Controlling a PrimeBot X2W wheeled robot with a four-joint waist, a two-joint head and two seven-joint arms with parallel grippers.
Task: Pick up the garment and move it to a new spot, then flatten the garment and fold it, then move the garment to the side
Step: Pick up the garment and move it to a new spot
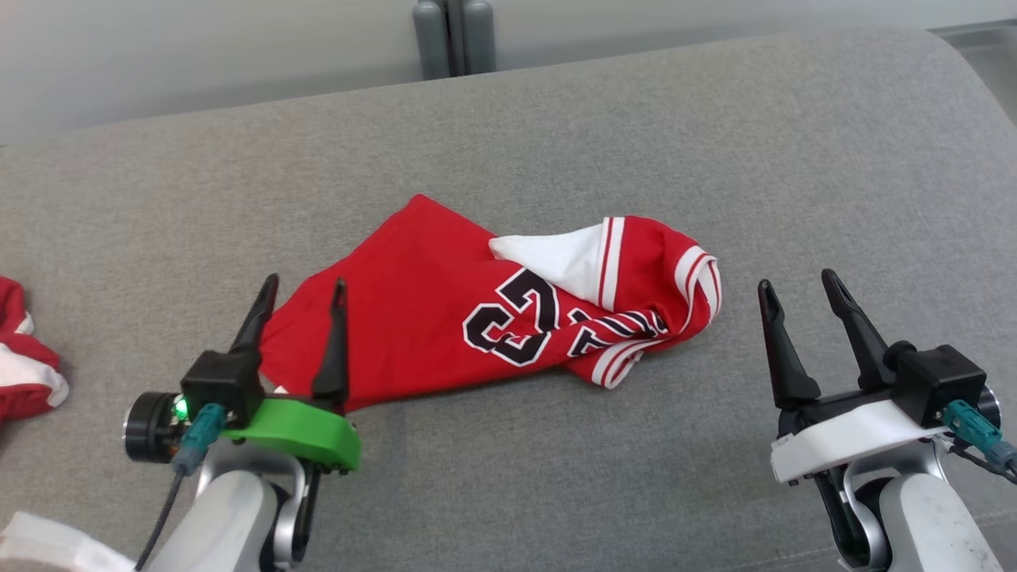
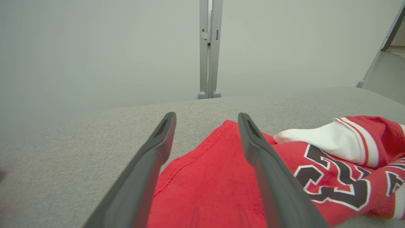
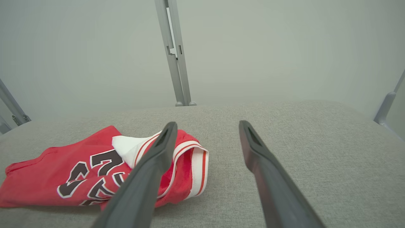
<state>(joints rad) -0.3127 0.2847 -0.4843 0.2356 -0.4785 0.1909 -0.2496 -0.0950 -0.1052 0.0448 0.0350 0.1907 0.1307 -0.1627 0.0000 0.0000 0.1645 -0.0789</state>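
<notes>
The garment is a red jersey with black numbers and white trim, lying crumpled on the grey cushion. Its white-trimmed end is folded over at the right. My left gripper stands open at the garment's lower left corner, with nothing between its fingers. In the left wrist view the garment lies beneath and between the spread fingers of the left gripper. My right gripper is open to the right of the garment, apart from it. The right wrist view has the garment left of the right gripper.
Another red and white cloth lies at the left edge of the cushion. A grey metal post stands behind the cushion against a pale wall. Bare grey cushion stretches to the right of and behind the garment.
</notes>
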